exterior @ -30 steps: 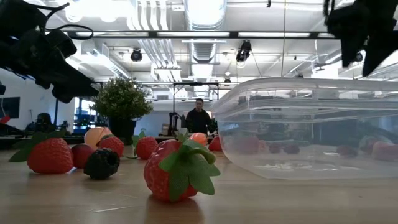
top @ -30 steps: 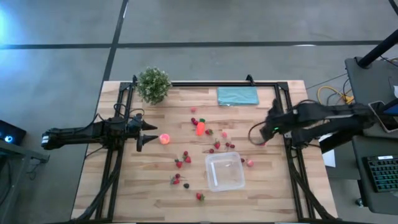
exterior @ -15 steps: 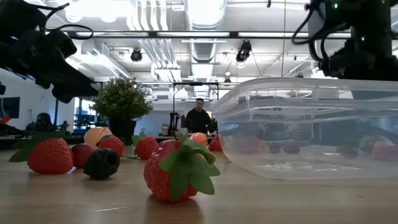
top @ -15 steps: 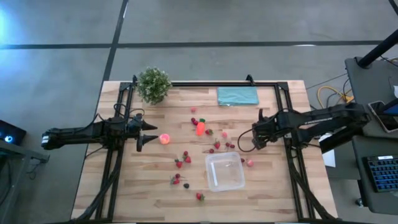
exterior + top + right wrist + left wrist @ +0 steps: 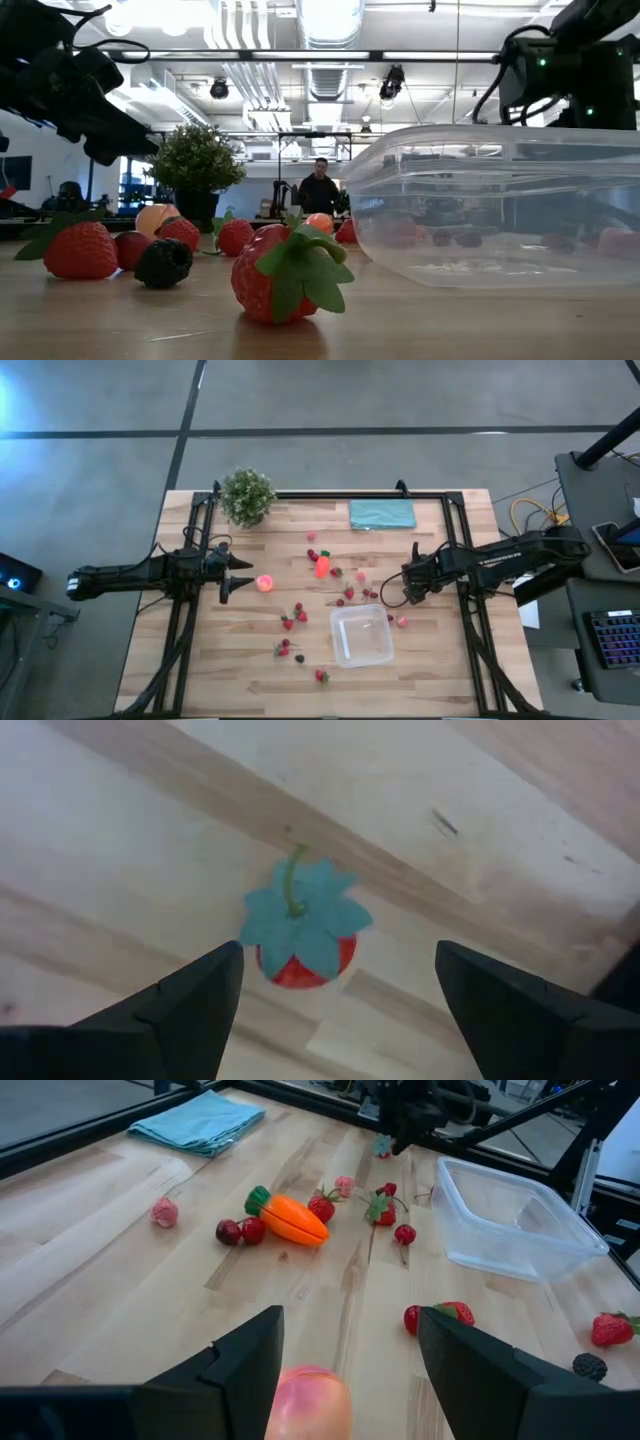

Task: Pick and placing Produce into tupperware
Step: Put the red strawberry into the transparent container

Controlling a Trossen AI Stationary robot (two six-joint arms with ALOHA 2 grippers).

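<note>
A wooden table stands on a grey floor, with a person in the room beyond. The right gripper, fingers spread wide and empty, hangs directly above a red strawberry, apparently just clear of it. The clear tupperware sits near the strawberry. The left gripper waits open by a pink-orange ball.

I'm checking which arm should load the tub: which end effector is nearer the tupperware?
Right. The right end effector hangs open just beyond the tupperware's far right corner, over a strawberry. The left end effector, also open, waits well off to its left by the pink-orange ball.
</note>
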